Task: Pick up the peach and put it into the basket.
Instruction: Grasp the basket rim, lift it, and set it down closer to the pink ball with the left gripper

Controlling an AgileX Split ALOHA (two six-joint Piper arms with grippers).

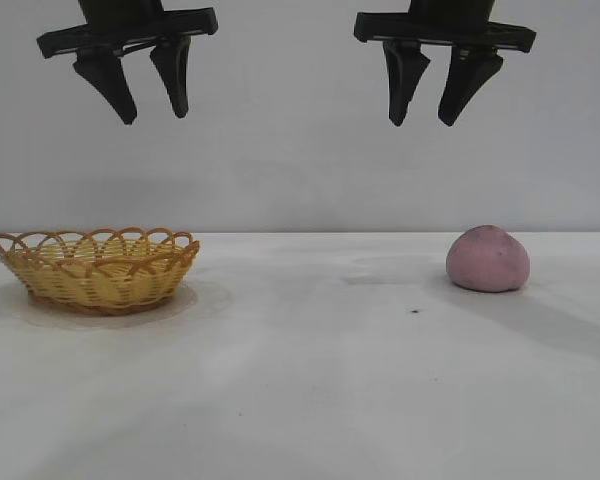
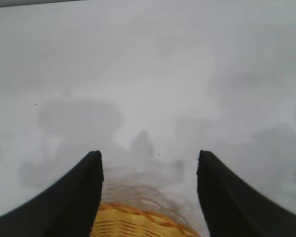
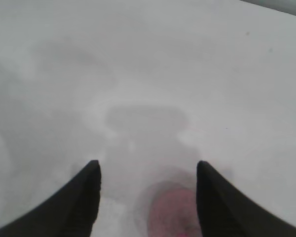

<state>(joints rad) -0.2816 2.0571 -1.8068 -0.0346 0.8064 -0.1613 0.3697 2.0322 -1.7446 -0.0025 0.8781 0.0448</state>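
The pink-mauve peach sits on the white table at the right. The yellow-tan wicker basket with its looped rim stands at the left. My right gripper hangs open and empty high above the table, a little left of the peach. Its wrist view shows the peach far below, between the open fingers. My left gripper hangs open and empty high above the basket. Its wrist view shows the basket's rim far below, between the open fingers.
The white table stretches between the basket and the peach. A small dark speck lies on it near the peach. A pale wall stands behind.
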